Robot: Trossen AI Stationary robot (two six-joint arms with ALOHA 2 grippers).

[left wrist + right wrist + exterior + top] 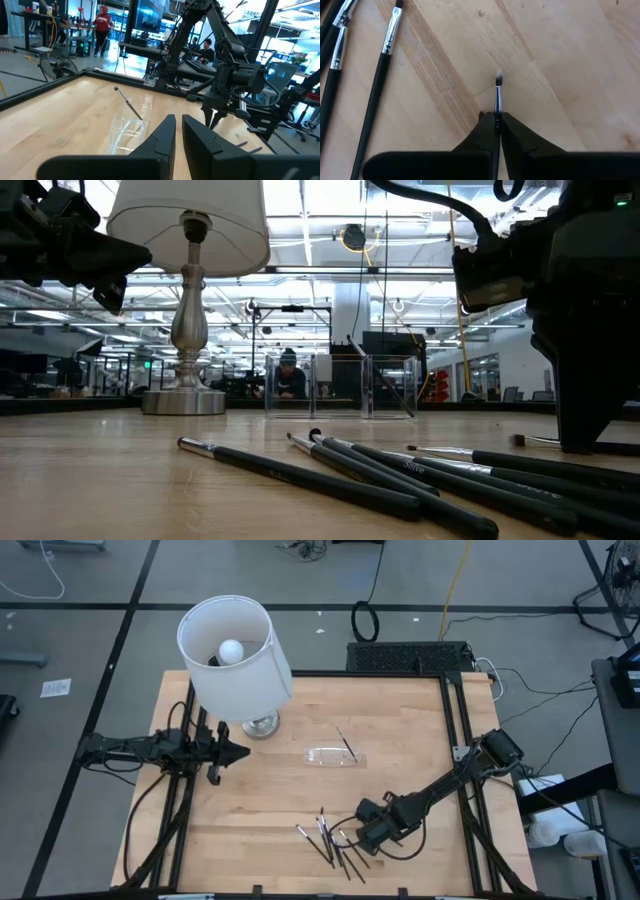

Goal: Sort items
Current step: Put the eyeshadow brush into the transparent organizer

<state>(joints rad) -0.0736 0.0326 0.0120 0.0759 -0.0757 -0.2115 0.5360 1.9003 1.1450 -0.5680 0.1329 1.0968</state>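
Observation:
Several thin dark brushes with silvery ends [325, 838] lie loosely heaped on the wood near the table's near edge, and they show close up in the low view [380, 470]. My right gripper [350, 837] is low at the right side of this heap, shut on one brush [498, 95]. One more brush [346, 746] stands slanted in the small clear tray [330, 756], its lower end inside and its shaft leaning on the rim. My left gripper [179, 135] hovers left of the tray beside the lamp, fingers close together and touching nothing. My right gripper pinches one brush between its two fingers just behind the silvery ferrule [497, 107]. The brush lies across the fingers, so ferrule and bristle tip [499, 77] stick out to one side of the fingertips. The fingers come from above, slanting down. Whether the tip touches the wood cannot be told.
A tall lamp with a white shade [235, 655] stands on its metal foot [262, 725] at the table's far left, close to my left arm. Bare wood [260, 800] lies between tray and heap. A person sits in the room beyond the table [290, 375].

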